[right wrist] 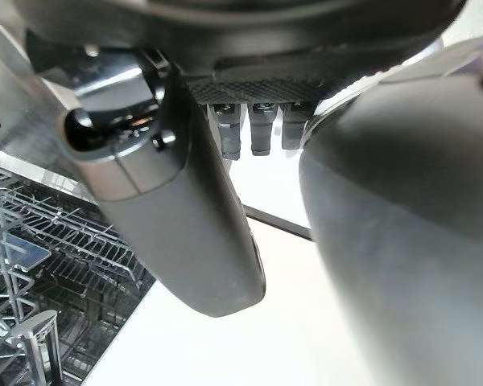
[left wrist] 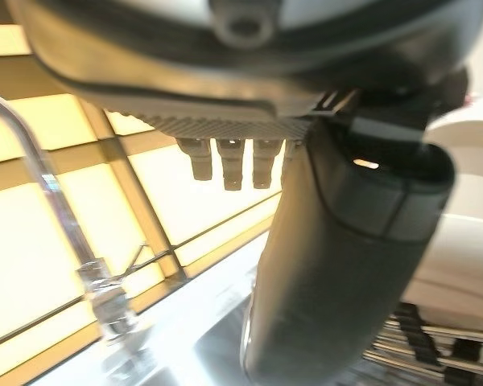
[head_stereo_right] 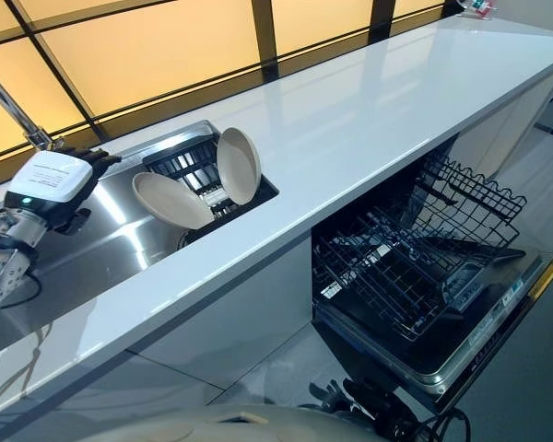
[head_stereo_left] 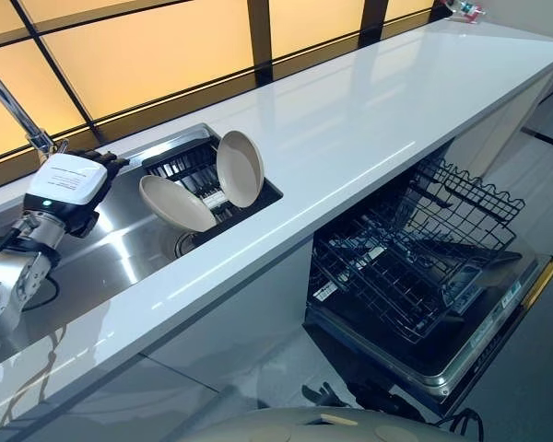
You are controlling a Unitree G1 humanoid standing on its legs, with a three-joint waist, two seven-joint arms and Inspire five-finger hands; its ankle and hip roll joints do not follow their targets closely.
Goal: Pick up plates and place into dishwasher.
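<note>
Left eye view — left hand (head_stereo_left: 69, 189) raised over sink (head_stereo_left: 120, 253), near faucet (head_stereo_left: 14, 110), short of plates (head_stereo_left: 240, 168); fingers relaxed, empty.

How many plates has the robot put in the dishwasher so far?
None yet. The dishwasher rack is pulled out and holds no plates. Both plates, the upright plate and the leaning plate, sit in the sink's drying rack. The left hand is over the sink beside them, holding nothing. The right hand is near the dishwasher, also holding nothing. Both plates are left to move.
</note>
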